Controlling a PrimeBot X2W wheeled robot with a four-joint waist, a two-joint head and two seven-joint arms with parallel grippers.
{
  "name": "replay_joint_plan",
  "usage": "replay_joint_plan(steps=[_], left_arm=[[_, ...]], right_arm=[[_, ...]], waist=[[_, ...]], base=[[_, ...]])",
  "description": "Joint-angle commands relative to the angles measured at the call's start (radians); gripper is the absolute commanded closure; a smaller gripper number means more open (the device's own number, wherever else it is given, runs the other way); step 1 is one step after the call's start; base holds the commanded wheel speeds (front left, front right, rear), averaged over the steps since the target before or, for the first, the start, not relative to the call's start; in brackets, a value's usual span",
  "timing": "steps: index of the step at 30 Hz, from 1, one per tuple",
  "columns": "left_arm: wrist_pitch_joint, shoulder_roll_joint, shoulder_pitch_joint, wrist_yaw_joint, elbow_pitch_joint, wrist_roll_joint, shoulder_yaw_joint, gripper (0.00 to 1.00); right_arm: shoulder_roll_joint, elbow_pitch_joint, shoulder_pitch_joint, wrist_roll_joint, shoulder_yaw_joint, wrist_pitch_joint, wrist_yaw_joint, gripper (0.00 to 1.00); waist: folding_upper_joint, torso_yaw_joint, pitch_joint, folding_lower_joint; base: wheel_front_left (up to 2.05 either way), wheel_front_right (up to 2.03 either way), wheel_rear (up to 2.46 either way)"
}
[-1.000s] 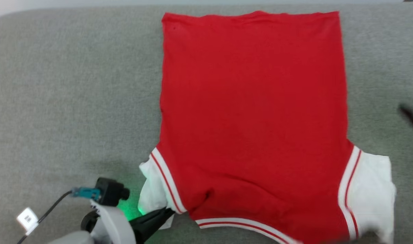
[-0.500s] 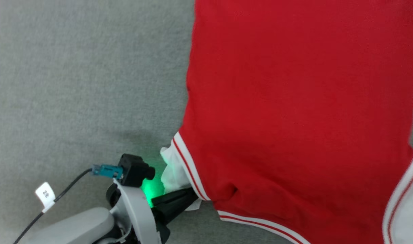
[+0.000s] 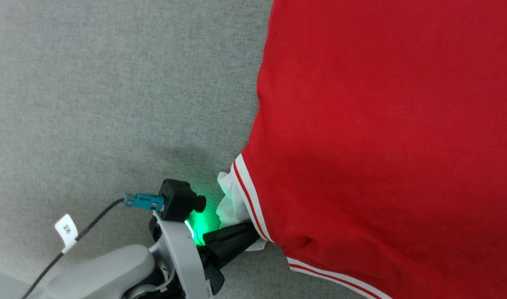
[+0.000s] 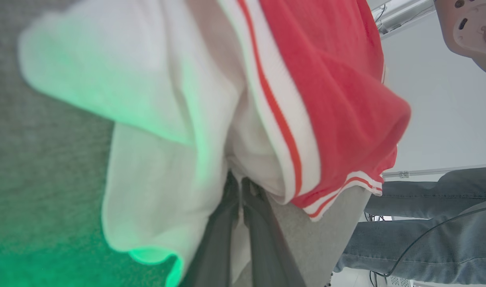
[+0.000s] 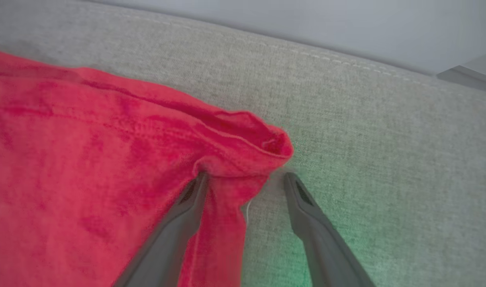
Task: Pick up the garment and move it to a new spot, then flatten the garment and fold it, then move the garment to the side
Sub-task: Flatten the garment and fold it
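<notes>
1. Red knit with white sleeves and paired white stripes: the garment (image 3: 382, 145) looks light and limp, with no stiffness. I expect it to drape and drag rather than slide on the grey upholstery (image 3: 91, 104).
2. The best holds are probably the corners and striped hems, where the cloth is doubled. A pinch in mid-panel would likely only bunch it.
3. It lies spread on the upholstery, covering the head view from 12 round to 5 o'clock.
4. My left gripper (image 3: 243, 238) sits at 7 o'clock in that view. Its fingers are together, clamped on the white sleeve of the garment, and the rest of the cloth stretches off toward 1–3 o'clock from it.
5. My right gripper (image 5: 246, 179) has its fingers apart, straddling a rolled red corner at its 12 o'clock. One finger touches cloth and the other is over bare upholstery, so nothing is clamped.
</notes>
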Motion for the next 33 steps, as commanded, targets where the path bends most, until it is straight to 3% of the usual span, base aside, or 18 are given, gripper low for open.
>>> replay_joint_plan(steps=[1,2,9,13,18,23,24,29,33], left_arm=[[0.011,-0.025,0.014,0.036,0.110,-0.015,-0.016,1.00],[0.008,-0.025,0.014,0.036,0.112,-0.017,-0.016,1.00],[-0.039,0.002,0.056,0.036,0.143,-0.053,-0.015,1.00],[-0.089,0.040,0.095,0.036,0.163,-0.070,-0.016,1.00],[-0.123,0.061,0.145,0.031,0.176,-0.084,-0.015,1.00],[-0.142,0.076,0.182,0.024,0.184,-0.090,0.011,1.00],[-0.142,0.076,0.182,0.024,0.184,-0.090,0.011,1.00],[-0.149,0.079,0.209,0.022,0.203,-0.064,0.074,1.00],[-0.147,0.062,0.237,0.021,0.225,-0.022,0.167,1.00]], right_arm=[[0.029,0.039,0.054,0.016,0.025,-0.008,0.001,0.80],[0.027,0.043,0.054,0.017,0.022,-0.029,0.001,1.00],[0.028,0.066,0.110,0.083,0.046,-0.138,0.001,1.00],[-0.016,0.006,0.202,0.175,0.120,-0.180,0.001,1.00],[-0.136,-0.178,0.373,0.332,0.193,-0.182,0.000,1.00],[-0.257,-0.388,0.622,0.461,0.181,-0.173,0.000,1.00],[-0.257,-0.388,0.622,0.461,0.181,-0.173,0.000,1.00],[-0.307,-0.562,0.908,0.529,0.098,-0.188,0.000,1.00],[-0.278,-0.702,1.149,0.531,0.025,-0.180,0.000,1.00]], waist=[[0.0000,-0.004,-0.002,0.0000],[0.0000,-0.007,-0.007,0.0000],[0.0000,-0.042,-0.111,0.0000],[0.0000,-0.071,-0.210,0.0000],[0.0000,-0.113,-0.312,0.0000],[0.0000,-0.159,-0.374,0.0000],[0.0000,-0.159,-0.374,0.0000],[0.0000,-0.191,-0.403,0.0000],[0.0000,-0.210,-0.410,0.0000]], base=[[0.00,0.00,0.00],[0.00,0.00,0.00],[0.00,0.00,0.00],[0.00,0.00,0.00],[0.00,0.00,0.00],[0.00,0.00,0.00],[0.00,0.00,0.00],[0.00,0.00,0.00],[0.00,0.00,0.00]])
